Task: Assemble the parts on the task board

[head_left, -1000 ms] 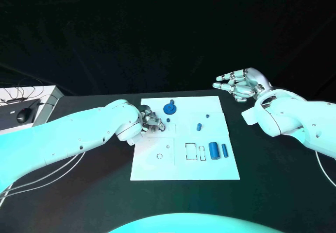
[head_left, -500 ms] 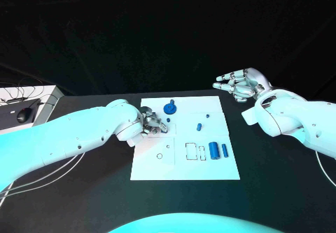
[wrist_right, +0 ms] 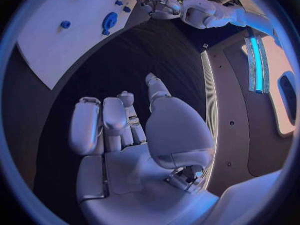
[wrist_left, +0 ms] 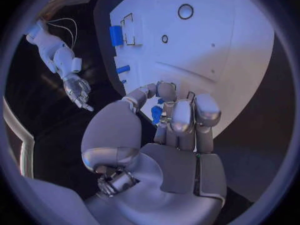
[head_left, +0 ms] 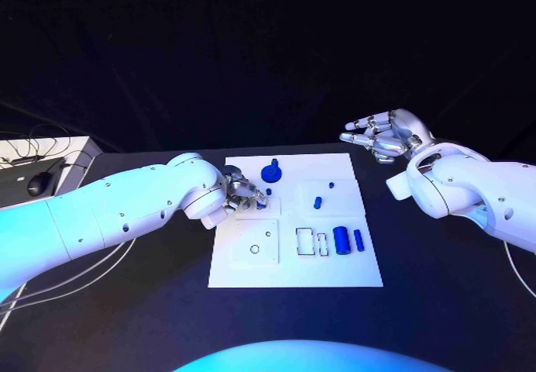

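Parts lie scattered on the white board (head_left: 335, 267) in the middle of the black worktop (head_left: 134, 310): a round knob (head_left: 272, 171) near the far edge, two small pieces (head_left: 317, 202) mid-board, a fat cylinder (head_left: 341, 240) and a thin bar (head_left: 359, 239) on the right side. Over the board's left edge, the left hand (head_left: 244, 194) pinches a small blue part (wrist_left: 156, 114) between thumb and fingertips. Beyond the board's far right corner, the right hand (head_left: 386, 133) hangs above the worktop, holding nothing, fingers loosely curled and apart.
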Controlling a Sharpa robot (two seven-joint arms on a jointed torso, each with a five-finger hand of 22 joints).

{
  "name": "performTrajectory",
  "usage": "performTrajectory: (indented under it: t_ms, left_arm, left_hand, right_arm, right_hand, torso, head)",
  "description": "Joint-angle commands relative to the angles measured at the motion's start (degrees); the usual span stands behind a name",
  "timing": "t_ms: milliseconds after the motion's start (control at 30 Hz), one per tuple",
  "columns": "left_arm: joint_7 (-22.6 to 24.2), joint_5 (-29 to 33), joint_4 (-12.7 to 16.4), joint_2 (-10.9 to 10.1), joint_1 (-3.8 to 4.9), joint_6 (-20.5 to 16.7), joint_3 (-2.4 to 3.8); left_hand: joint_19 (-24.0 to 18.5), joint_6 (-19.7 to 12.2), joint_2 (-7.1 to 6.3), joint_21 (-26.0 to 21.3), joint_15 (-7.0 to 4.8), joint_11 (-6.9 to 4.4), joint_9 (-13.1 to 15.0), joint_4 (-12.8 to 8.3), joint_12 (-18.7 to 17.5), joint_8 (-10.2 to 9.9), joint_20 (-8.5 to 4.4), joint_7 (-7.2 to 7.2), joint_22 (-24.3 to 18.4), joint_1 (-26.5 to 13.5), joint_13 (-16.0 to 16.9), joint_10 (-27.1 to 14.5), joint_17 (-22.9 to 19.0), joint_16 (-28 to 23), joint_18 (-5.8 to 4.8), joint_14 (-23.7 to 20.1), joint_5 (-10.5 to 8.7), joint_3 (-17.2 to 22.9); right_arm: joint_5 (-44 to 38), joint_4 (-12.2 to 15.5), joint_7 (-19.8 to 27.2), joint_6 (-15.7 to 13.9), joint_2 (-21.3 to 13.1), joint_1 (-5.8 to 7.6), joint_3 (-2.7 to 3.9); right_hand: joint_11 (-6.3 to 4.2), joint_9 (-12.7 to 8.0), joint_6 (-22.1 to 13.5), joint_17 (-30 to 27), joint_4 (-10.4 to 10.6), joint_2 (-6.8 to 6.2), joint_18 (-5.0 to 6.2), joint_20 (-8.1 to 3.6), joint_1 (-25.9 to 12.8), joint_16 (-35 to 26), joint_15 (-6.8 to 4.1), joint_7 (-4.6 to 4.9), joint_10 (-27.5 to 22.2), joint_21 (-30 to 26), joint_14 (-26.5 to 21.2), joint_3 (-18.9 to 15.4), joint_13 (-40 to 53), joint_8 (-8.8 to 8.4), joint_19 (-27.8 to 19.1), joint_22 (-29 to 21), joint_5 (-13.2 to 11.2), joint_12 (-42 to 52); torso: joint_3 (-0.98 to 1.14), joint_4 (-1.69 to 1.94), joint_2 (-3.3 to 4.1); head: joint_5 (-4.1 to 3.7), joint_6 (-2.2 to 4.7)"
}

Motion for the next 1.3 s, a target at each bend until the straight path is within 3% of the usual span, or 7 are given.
performTrajectory:
  t_ms: [33,633,800,1300]
  left_arm:
    - [0.7,-0.4,-0.3,0.2,0.23,1.6,0.11]
    - [-1.0,-3.9,-3.1,2.1,0.81,3.6,0.03]
    - [-1.7,-4.2,-3.6,2.4,0.86,4.7,-0.07]
    - [-2.8,-4.2,-3.7,2.4,0.87,6.4,-0.24]
  left_hand:
    - [0.5,10.2,1.58,0.1,0.03,-0.53,1.7,-0.5,0.4,-0.5,-0.01,-5.55,0.2,1.6,0.1,0.3,0.0,0.3,-0.6,0.4,0.0,-0.2]
    - [0.6,10.7,1.13,0.1,0.1,-0.52,1.9,-0.9,0.3,-0.9,0.07,-5.59,0.5,2.3,0.1,0.6,0.1,0.6,-0.67,0.4,0.23,0.5]
    - [0.6,10.7,1.12,0.1,0.11,-0.52,2.1,-1.0,0.3,-1.0,0.08,-5.58,0.7,2.2,0.1,0.6,0.1,0.7,-0.69,0.4,0.2,0.8]
    - [0.6,10.7,1.33,0.0,0.11,-0.51,2.2,-1.1,0.3,-1.1,0.08,-5.55,0.8,2.1,0.2,0.5,0.0,0.7,-0.69,0.4,0.22,0.8]
  right_arm:
    - [-0.5,-0.1,0.1,0.7,0.1,-0.1,0.02]
    - [-0.6,-0.2,0.2,0.7,0.2,-0.33,0.02]
    - [-0.6,-0.1,0.2,0.6,0.2,-0.33,0.02]
    - [-0.6,-0.2,0.2,0.7,0.2,-0.33,0.02]
  right_hand:
    - [-0.48,0.1,0.0,0.0,-0.4,0.17,0.57,-0.13,-0.4,-0.1,0.01,0.52,0.0,0.3,0.1,0.0,0.0,0.18,4.6,10.3,0.3,0.1]
    - [-0.48,0.1,0.0,0.0,-0.4,0.17,0.57,-0.13,-0.4,-0.1,0.01,0.52,0.0,0.3,0.1,0.0,0.0,0.18,4.6,10.3,0.3,0.1]
    - [-0.48,0.1,0.0,0.0,-0.4,0.17,0.57,-0.13,-0.4,-0.1,0.01,0.52,0.0,0.3,0.1,0.0,0.0,0.18,4.6,10.3,0.3,0.1]
    - [-0.48,0.1,0.0,0.0,-0.4,0.17,0.57,-0.13,-0.4,-0.1,0.01,0.52,0.0,0.3,0.1,0.0,0.0,0.18,4.6,10.3,0.3,0.1]
  torso:
    - [0.01,-0.01,0.02]
    - [0.01,-0.03,-0.04]
    - [-0.08,0.01,-0.02]
    - [-0.08,0.0,-0.01]
  head:
    - [0.07,0.04]
    - [0.21,-0.41]
    - [0.2,-0.46]
    - [0.23,-0.63]
